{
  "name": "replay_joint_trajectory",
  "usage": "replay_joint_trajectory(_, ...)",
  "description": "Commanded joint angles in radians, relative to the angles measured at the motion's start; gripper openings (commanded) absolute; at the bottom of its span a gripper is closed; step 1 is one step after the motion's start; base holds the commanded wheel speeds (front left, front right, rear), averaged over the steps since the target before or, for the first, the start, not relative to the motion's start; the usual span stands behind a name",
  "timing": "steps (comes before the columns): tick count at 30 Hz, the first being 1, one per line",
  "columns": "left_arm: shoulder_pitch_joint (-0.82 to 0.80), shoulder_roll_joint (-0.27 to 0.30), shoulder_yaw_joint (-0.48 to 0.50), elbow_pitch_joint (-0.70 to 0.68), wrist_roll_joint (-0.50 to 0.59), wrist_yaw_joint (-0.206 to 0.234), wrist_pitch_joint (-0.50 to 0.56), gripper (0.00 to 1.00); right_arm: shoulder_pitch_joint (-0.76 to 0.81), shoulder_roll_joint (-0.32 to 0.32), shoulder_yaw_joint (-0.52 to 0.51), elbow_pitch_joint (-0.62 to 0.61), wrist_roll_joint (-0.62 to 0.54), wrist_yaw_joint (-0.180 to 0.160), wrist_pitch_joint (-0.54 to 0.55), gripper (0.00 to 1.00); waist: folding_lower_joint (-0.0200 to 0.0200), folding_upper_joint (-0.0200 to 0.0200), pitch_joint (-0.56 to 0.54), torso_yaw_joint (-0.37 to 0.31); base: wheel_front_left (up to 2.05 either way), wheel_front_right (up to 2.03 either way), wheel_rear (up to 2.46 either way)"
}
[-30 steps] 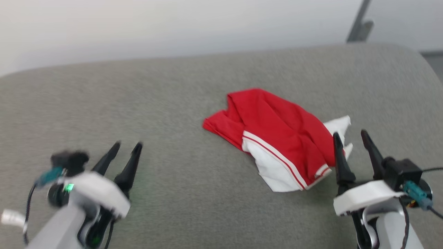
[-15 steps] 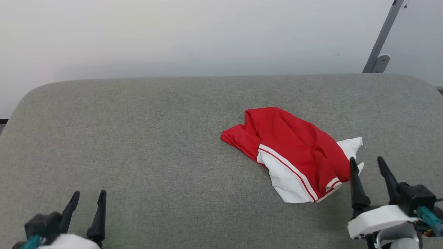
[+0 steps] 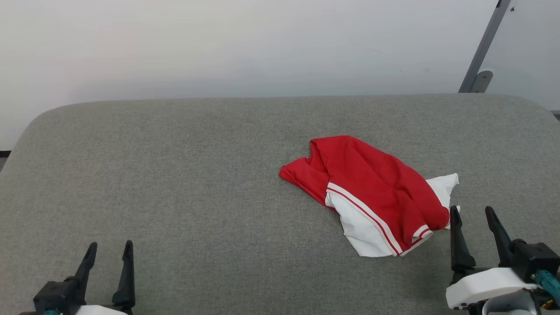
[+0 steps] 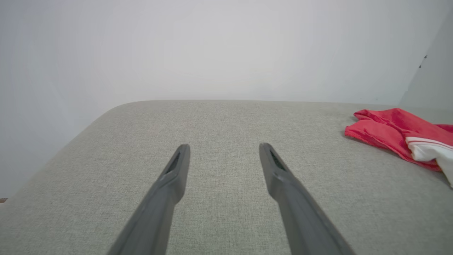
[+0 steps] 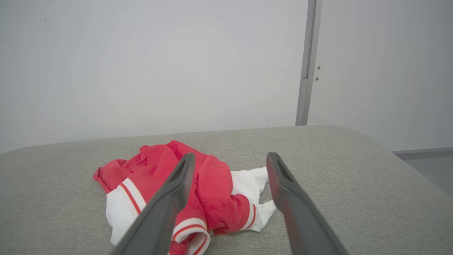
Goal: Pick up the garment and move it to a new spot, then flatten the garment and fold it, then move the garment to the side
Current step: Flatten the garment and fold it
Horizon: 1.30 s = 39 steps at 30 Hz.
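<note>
A grey fabric surface (image 3: 197,175) with rounded corners spread under and ahead of the right claw (image 3: 472,210). Beyond it rose a plain white wall (image 3: 218,43), a grey post (image 3: 483,48) standing past that claw.

My head has tipped, so everything sits lower in view. My left pincer (image 3: 110,243) has drawn back toward 7 o'clock. My right pincer (image 3: 471,208) has eased toward 5 o'clock, away from the garment's (image 3: 372,183) edge.
</note>
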Motion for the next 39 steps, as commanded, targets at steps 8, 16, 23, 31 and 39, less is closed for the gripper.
replay_joint_trajectory(8, 0.011, -0.014, -0.002, -0.018, -0.001, -0.004, -0.005, 1.0, -0.021, -0.01, 0.022, 0.042, -0.008, -0.001, -0.002, 1.0, 0.0, -0.0001, 0.012, 0.0, 0.0, 0.0, 0.0)
replay_joint_trajectory(16, -0.05, -0.04, -0.045, -0.012, -0.031, -0.004, -0.005, 1.0, -0.213, -0.195, 0.065, 0.211, -0.008, -0.001, 0.35, 1.0, 0.0, -0.0001, 0.116, 0.024, 0.0, 0.0, 0.0)
replay_joint_trajectory(23, -0.107, -0.042, -0.082, 0.003, -0.051, -0.004, -0.005, 1.0, -0.376, -0.281, 0.119, 0.243, 0.04, -0.001, 0.657, 1.0, 0.0, -0.0001, 0.214, 0.053, 0.0, 0.0, 0.0)
replay_joint_trajectory(31, -0.165, -0.04, -0.165, 0.007, -0.081, -0.003, -0.005, 1.0, -0.463, -0.26, 0.149, 0.298, 0.032, -0.001, 0.802, 0.59, 0.0, -0.0001, 0.266, 0.091, 0.0, 0.0, 0.0)
replay_joint_trajectory(39, -0.172, -0.029, -0.174, 0.013, -0.099, -0.003, -0.005, 1.0, -0.494, -0.256, 0.025, 0.301, 0.007, -0.002, 0.725, 0.0, 0.0, -0.0001, 0.275, 0.083, 0.0, 0.0, 0.0)
